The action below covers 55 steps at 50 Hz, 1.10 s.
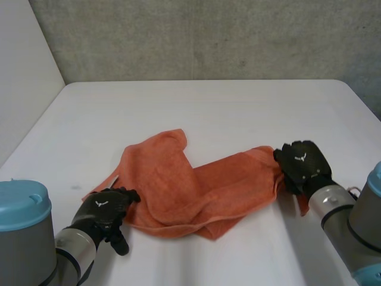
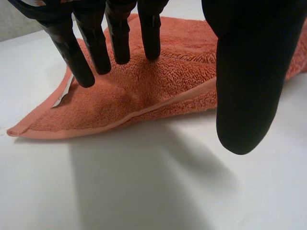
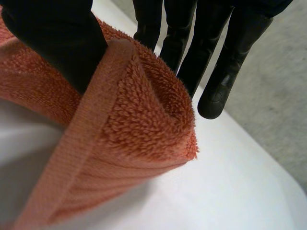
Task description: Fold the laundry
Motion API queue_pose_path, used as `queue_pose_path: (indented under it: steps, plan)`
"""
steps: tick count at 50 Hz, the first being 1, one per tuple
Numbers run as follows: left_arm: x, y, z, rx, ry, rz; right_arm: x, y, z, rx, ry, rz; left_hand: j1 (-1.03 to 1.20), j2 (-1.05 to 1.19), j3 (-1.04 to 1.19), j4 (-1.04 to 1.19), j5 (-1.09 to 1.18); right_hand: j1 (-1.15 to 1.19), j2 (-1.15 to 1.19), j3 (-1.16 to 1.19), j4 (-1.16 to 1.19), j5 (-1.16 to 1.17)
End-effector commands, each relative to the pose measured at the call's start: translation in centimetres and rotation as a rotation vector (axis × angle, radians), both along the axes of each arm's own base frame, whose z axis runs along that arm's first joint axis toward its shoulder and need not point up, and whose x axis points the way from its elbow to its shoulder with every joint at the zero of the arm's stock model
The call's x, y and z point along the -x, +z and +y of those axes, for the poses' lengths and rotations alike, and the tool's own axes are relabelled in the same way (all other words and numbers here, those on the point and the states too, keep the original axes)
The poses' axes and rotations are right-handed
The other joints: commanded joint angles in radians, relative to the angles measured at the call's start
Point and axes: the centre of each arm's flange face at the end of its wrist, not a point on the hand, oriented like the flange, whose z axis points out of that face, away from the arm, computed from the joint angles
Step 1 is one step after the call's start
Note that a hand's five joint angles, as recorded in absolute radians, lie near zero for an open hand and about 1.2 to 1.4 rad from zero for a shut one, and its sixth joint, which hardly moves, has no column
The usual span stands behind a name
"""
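An orange towel (image 1: 178, 187) lies crumpled in loose folds in the middle of the white table (image 1: 208, 107). My left hand (image 1: 107, 208) is at its near left corner. In the left wrist view its straight fingers (image 2: 115, 33) reach down onto the towel (image 2: 158, 91) just inside the hemmed edge, while the thumb (image 2: 249, 72) hangs apart over bare table; the hand is open. My right hand (image 1: 302, 165) is at the towel's right corner. There the thumb (image 3: 57, 38) presses the hem of the towel (image 3: 139, 120) against the fingers (image 3: 225, 72), and the corner is lifted and curled over.
A grey concrete wall (image 1: 208, 36) stands behind the table's far edge and a white wall (image 1: 24, 71) runs along its left side. A small white label (image 2: 62, 98) sticks out at the towel's corner near my left fingertips.
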Motion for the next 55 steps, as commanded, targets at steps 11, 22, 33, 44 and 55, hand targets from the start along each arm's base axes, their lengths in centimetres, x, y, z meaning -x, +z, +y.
queue_pose_path:
  steps: [11, 22, 33, 44, 55]
  plan:
    - [1.0, -1.3, -1.6, 0.024, -0.009, 0.008, 0.0, -1.1, -4.1, -0.076, -0.108, -0.059, 0.217, 0.215, 0.215, 0.215, 0.215, 0.434, 0.215, 0.22, 0.206, 0.253]
    - [1.7, -2.9, -2.7, 0.006, -0.01, -0.004, 1.0, -0.5, -5.6, -0.095, -0.156, -0.102, 0.32, 0.318, 0.318, 0.318, 0.318, 0.434, 0.215, 0.22, 0.206, 0.253]
    - [2.3, -2.6, -4.1, 0.096, -0.007, 0.042, 1.1, -0.4, -5.8, -0.094, -0.163, -0.106, 0.751, 0.749, 0.749, 0.749, 0.749, 0.434, 0.215, 0.22, 0.206, 0.253]
    - [2.5, -3.9, -4.8, 0.108, -0.031, -0.012, 1.9, 0.4, -6.1, -0.093, -0.18, -0.077, 1.059, 1.057, 1.057, 1.057, 1.057, 0.434, 0.215, 0.22, 0.206, 0.253]
    - [3.2, -0.2, -11.0, 0.393, -0.015, -0.035, 0.7, 4.4, -8.0, -0.045, -0.102, 0.1, 1.059, 1.057, 1.057, 1.057, 1.057, 0.434, 0.215, 0.22, 0.206, 0.253]
